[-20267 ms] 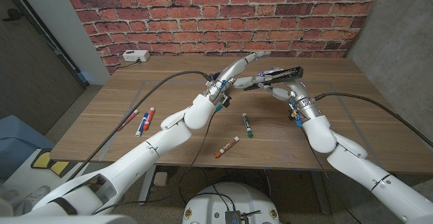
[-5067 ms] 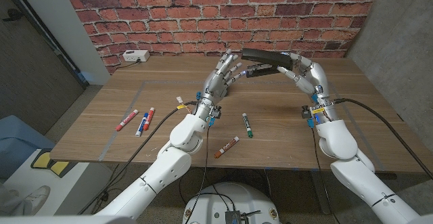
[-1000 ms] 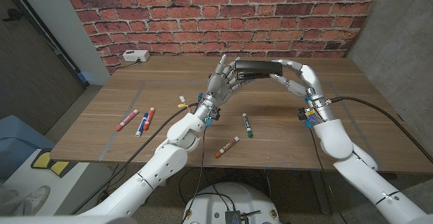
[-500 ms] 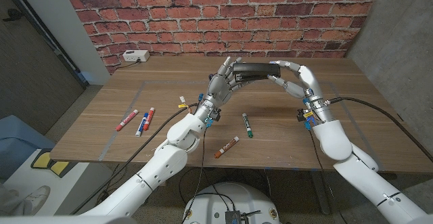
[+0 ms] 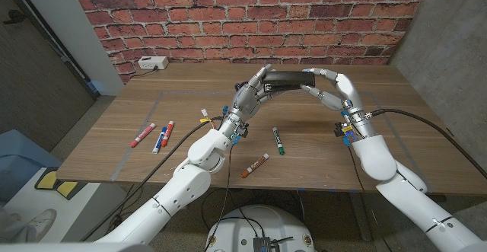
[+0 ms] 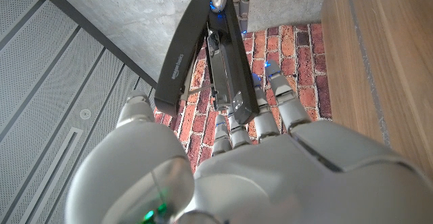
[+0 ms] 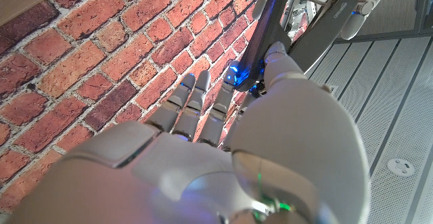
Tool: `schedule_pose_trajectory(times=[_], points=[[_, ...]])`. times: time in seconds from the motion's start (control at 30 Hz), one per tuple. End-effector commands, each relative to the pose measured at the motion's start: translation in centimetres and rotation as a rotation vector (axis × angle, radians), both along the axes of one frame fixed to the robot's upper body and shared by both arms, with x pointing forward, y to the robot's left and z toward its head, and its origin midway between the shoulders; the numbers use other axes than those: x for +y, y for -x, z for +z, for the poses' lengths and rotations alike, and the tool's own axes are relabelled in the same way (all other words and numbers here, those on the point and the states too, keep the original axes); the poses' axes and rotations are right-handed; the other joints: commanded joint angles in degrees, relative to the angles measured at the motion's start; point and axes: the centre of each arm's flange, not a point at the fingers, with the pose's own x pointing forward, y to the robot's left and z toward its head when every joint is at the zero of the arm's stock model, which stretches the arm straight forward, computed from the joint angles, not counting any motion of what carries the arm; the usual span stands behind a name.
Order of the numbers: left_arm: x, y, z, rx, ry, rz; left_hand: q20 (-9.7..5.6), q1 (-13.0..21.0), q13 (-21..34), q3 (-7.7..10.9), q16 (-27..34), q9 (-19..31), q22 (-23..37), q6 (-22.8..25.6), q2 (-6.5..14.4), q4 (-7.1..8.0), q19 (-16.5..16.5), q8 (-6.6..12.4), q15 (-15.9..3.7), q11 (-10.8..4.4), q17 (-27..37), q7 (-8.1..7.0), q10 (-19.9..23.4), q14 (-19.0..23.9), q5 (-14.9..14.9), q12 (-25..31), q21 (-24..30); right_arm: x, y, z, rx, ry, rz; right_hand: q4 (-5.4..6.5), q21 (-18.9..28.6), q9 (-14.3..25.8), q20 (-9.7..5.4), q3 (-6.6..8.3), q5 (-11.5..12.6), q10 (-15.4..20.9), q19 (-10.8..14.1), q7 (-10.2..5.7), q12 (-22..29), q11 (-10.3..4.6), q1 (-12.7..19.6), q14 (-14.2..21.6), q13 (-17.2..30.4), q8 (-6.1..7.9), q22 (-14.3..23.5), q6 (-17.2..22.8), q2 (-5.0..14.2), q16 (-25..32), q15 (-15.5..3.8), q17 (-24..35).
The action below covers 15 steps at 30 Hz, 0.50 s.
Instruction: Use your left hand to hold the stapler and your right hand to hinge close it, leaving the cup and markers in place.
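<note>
The long black stapler (image 5: 288, 79) hangs in the air above the far part of the wooden worktop (image 5: 380, 141), near the red brick wall (image 5: 228, 16). The left hand (image 5: 251, 94) grips its one end, the right hand (image 5: 331, 90) its other, the right with its fingertips, the left part open around it. The stapler's two arms stand wide apart.

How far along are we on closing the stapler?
Done: the stapler is off the table, held between the left hand and right hand.
In hand: the hinge closing; the left wrist view shows a wide gap between top arm and base.
Left: press it fully shut. The markers lie on the table; I see no cup.
</note>
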Motion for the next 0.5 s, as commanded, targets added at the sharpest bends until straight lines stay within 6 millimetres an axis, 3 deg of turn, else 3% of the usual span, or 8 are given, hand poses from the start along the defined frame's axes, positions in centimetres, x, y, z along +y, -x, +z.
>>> schedule_pose_trajectory(times=[0.03, 0.5], points=[[-0.1, 0.11, -0.26, 0.013, 0.017, 0.012, -0.6, 1.2, 0.2, 0.99, 1.0, 0.2, 0.3, 0.9, 0.9, 0.0, 1.1, -0.11, -1.77, 0.1, 0.1, 0.18, 0.8, 3.4, -0.3, 0.4, 0.7, -0.19, 0.12, 0.1, -0.006, -0.008, 0.012, 0.91, 0.3, 0.0, -0.13, 1.33, 0.8, 5.3, 0.4, 0.12, 0.3, -4.71, 2.9, 0.4, 10.8, 0.28, 0.1, 0.8, 3.82, 0.1, -11.1, 0.2], [-0.5, 0.14, -0.42, 0.024, 0.019, 0.021, -2.5, 1.8, 0.5, 2.34, 3.1, 0.3, 0.9, 4.7, 2.4, 0.39, 2.1, 0.54, -8.01, 0.06, 1.0, 0.98, 3.4, 12.1, -0.8, 1.5, 1.6, -0.4, 0.45, 0.07, -0.01, -0.018, 0.027, 0.97, 0.3, 0.0, -0.11, 1.18, 0.7, 5.5, 0.5, 0.13, 0.2, -4.75, 2.8, 0.5, 10.8, 0.3, 0.1, 0.8, 3.77, 0.2, -11.04, 0.3]])
